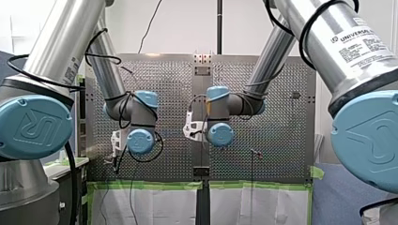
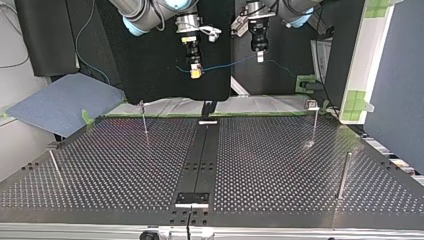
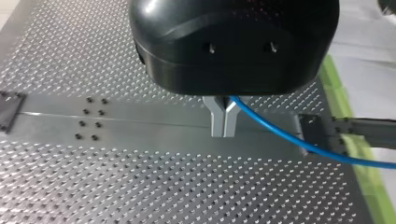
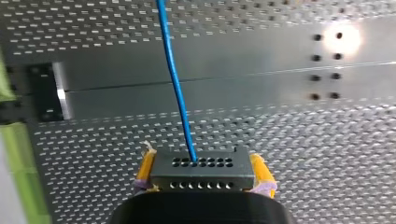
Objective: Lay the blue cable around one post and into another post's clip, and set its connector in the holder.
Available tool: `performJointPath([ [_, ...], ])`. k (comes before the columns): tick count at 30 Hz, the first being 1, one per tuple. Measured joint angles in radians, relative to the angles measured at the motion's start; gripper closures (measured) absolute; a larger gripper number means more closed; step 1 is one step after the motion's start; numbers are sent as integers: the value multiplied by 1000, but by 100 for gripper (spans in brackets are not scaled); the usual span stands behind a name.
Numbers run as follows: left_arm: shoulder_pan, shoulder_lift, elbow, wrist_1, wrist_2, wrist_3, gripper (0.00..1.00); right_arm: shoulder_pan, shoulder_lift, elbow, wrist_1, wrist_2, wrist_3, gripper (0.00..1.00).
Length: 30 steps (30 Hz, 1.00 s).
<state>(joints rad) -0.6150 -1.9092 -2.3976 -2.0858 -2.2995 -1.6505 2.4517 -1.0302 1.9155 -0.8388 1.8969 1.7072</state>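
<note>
Both arms hang well above the table (image 2: 270,160). My right gripper (image 2: 195,69) pinches the dark connector (image 4: 201,171) between its yellow pads (image 4: 145,169), and the blue cable (image 3: 275,130) leaves the connector's face and runs ahead. My left gripper (image 3: 224,122) has its metal fingers pressed together on the cable (a short stretch along, going by the top view), so the cable hangs in the air between the two. Thin posts (image 2: 143,117) stand on the table below.

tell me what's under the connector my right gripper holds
The perforated table and its plain centre strip lie below the connector. The patch straight beneath it is hidden by the connector itself.
</note>
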Motion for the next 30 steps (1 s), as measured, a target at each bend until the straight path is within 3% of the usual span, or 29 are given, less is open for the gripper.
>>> performJointPath([
  [11, 52, 99, 75, -99, 2, -16, 100, -3, -86, -86, 93, -5, -9, 100],
  [19, 119, 169, 92, -169, 45, -59, 100, -3, -96, -158, 154, -10, -9, 100],
  [25, 172, 223, 118, -223, 18, -84, 100, -3, -97, -199, 184, -26, -10, 100],
  [30, 204, 268, 146, -269, 8, -93, 100, -3, -97, -234, 218, -34, -22, 100],
])
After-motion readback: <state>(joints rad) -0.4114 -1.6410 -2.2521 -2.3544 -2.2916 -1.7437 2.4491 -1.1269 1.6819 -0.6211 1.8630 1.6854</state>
